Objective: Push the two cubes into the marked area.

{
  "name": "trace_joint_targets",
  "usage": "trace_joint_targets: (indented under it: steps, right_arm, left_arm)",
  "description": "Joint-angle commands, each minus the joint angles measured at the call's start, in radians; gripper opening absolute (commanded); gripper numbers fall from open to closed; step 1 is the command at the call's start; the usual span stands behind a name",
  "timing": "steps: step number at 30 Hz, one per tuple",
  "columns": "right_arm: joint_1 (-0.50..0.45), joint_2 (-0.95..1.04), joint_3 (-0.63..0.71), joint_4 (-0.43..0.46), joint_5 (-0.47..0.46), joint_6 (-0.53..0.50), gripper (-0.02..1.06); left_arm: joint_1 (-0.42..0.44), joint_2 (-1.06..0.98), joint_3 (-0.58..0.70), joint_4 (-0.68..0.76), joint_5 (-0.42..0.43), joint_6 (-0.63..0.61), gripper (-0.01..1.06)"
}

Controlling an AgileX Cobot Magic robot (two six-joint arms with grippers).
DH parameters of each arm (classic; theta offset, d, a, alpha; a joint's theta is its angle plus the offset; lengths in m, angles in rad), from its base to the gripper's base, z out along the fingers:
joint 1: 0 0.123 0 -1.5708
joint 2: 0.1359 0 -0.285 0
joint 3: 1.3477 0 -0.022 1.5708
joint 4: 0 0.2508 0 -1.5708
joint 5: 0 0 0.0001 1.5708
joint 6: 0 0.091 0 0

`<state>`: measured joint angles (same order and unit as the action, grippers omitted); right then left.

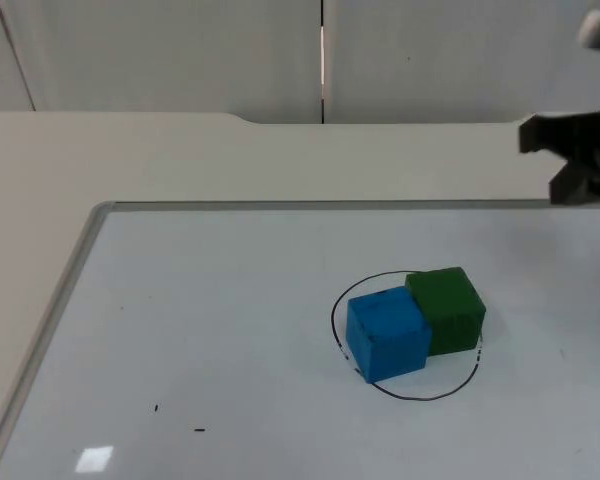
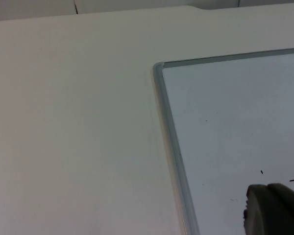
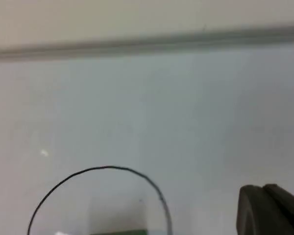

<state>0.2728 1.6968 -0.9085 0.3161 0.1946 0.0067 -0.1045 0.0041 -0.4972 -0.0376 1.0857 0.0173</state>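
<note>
Blue cube (image 1: 387, 332): it sits on the whiteboard (image 1: 210, 330) that lies on the bench (image 1: 110, 150), inside the drawn black circle (image 1: 405, 392), on the circle's left half.
Green cube (image 1: 446, 309): it touches the blue cube on that cube's right and far side. Most of it is inside the circle, but its right edge seems to lie on the line or a little over it. In the right wrist view a thin strip of green (image 3: 132, 232) shows within the circle (image 3: 98, 170).
Right pincer (image 1: 570, 160): raised near the far right edge of the board, well apart from the cubes. The fingers are shut.
Left pincer (image 2: 274, 205): it waits over the near left corner of the whiteboard (image 2: 235, 122); one dark fingertip shows, and it is shut.
Key relation: the cubes lie toward the near left from the right pincer, so the right arm is the nearer one.
Progress: I judge the task nearly finished; perhaps a small push of the green cube leftward is needed.
Writing: I read no brand or label; only small black specks (image 1: 198, 430) on the board.
</note>
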Motion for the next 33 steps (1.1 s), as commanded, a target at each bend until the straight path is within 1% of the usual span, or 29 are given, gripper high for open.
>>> trace_joint_targets:
  steps: [1,4,5,6,8,10,11,16,17,21,32,33]
  right_arm:
    - [-0.034,-0.096,-0.003,-0.088,0.074,-0.017,0.00]
    - [-0.060,-0.229,-0.003,-0.189,0.152,-0.020,0.00]
    - [-0.060,-0.229,-0.003,-0.189,0.152,-0.020,0.00]
    - [-0.062,-0.274,-0.003,-0.216,0.170,-0.020,0.00]
    - [-0.062,-0.356,-0.003,-0.241,0.210,-0.020,0.00]
    - [-0.062,-0.433,-0.003,-0.244,0.243,-0.022,0.00]
    - [-0.062,-0.433,-0.003,-0.244,0.243,-0.022,0.00]
    - [-0.062,-0.608,-0.003,-0.244,0.300,-0.035,0.00]
    - [-0.062,-0.608,-0.003,-0.244,0.300,-0.035,0.00]
    - [-0.062,-0.741,-0.003,-0.244,0.370,-0.049,0.00]
    - [-0.062,-0.938,-0.003,-0.244,0.465,-0.056,0.00]
    - [-0.062,-0.958,-0.003,-0.244,0.484,-0.056,0.00]
  left_arm:
    - [0.002,-0.004,0.005,-0.001,-0.011,0.000,0.00]
    - [0.002,-0.004,0.005,-0.001,-0.011,0.000,0.00]
    - [0.002,-0.004,0.005,-0.001,-0.011,0.000,0.00]
    - [0.002,-0.004,0.005,-0.001,-0.011,0.000,0.00]
    - [0.002,-0.004,0.005,-0.001,-0.011,0.000,0.00]
    - [0.002,-0.004,0.005,-0.001,-0.011,0.000,0.00]
    - [0.002,-0.004,0.005,-0.001,-0.011,0.000,0.00]
    - [0.002,-0.004,0.005,-0.001,-0.011,0.000,0.00]
    - [0.002,-0.004,0.005,-0.001,-0.011,0.000,0.00]
    - [0.002,-0.004,0.005,-0.001,-0.011,0.000,0.00]
    - [0.002,-0.004,0.005,-0.001,-0.011,0.000,0.00]
    - [0.002,-0.004,0.005,-0.001,-0.011,0.000,0.00]
